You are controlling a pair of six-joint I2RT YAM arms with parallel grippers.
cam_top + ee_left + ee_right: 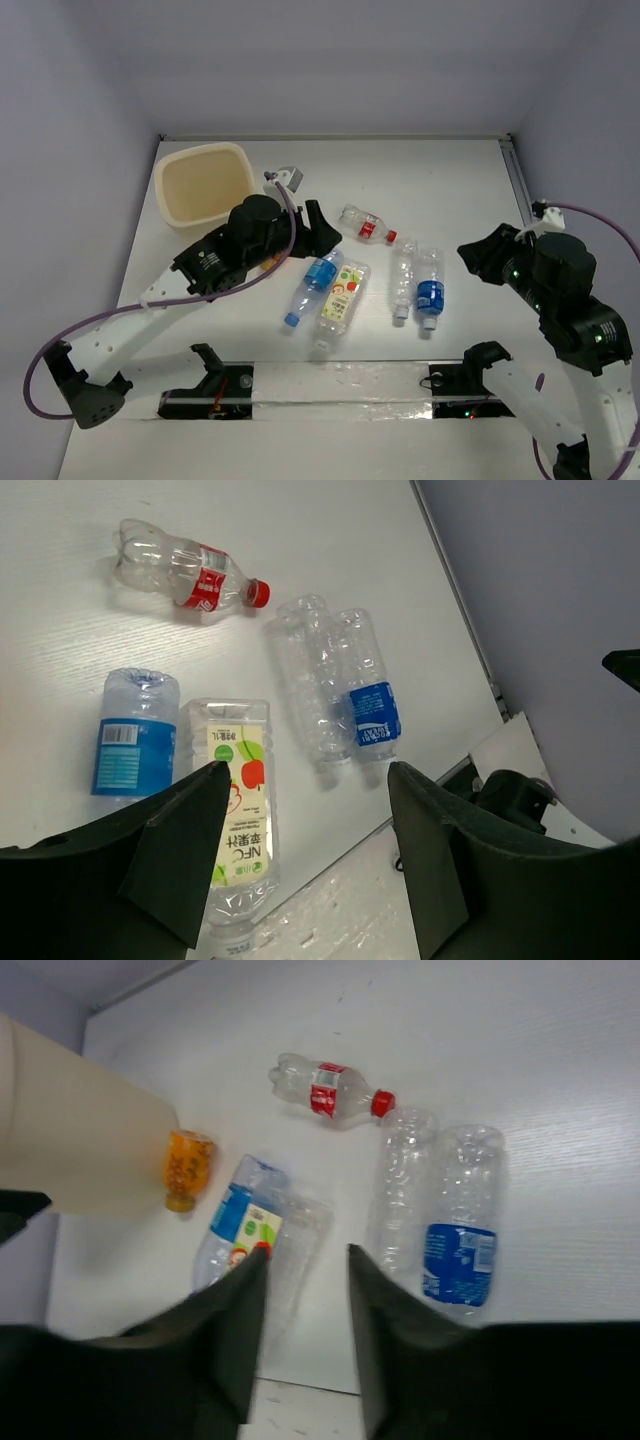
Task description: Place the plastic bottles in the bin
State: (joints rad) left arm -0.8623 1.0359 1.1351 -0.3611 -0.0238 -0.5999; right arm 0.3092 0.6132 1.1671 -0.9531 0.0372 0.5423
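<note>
Left claw [305, 772], right claw [307, 1253]: spread.

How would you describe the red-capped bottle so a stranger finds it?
Find the cream-beige plastic bin at far left. Right of it lie clear plastic bottles; the farthest-back one lies apart. It alone has a red cap and label.

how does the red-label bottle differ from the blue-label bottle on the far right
The red-label bottle wears a red band and red cap; the blue-label bottle a blue band. The red one lies crosswise, alone; the blue one runs front-to-back, alongside an unlabelled bottle. Both are clear, lying outside the bin.
</note>
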